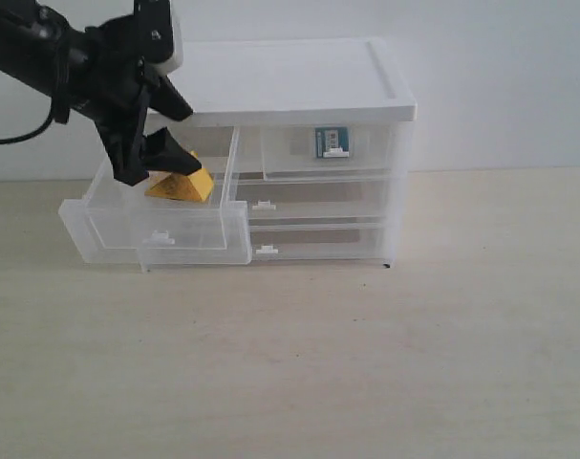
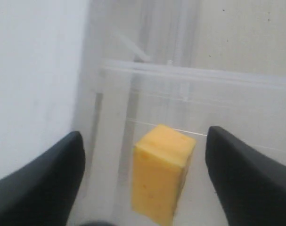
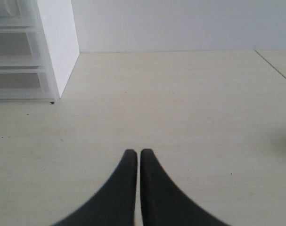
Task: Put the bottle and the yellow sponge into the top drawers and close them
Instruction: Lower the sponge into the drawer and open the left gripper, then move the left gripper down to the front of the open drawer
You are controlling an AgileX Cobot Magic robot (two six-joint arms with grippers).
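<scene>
Jaws spread wide and gripping nothing, the left gripper (image 1: 152,164) is hovering over the pulled-out left top drawer (image 1: 118,244) where the yellow sponge (image 2: 161,174) is lying loose, probably needing a straight lift clear before pushing the front shut, the bottle (image 1: 332,142) sitting in the closed right top drawer (image 1: 299,164).

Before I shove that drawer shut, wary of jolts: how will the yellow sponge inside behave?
The yellow sponge looks like foam, so probably light and squashy. It lies flat in the open top-left drawer; a jolt would likely slide it. A block, it should not roll.
</scene>
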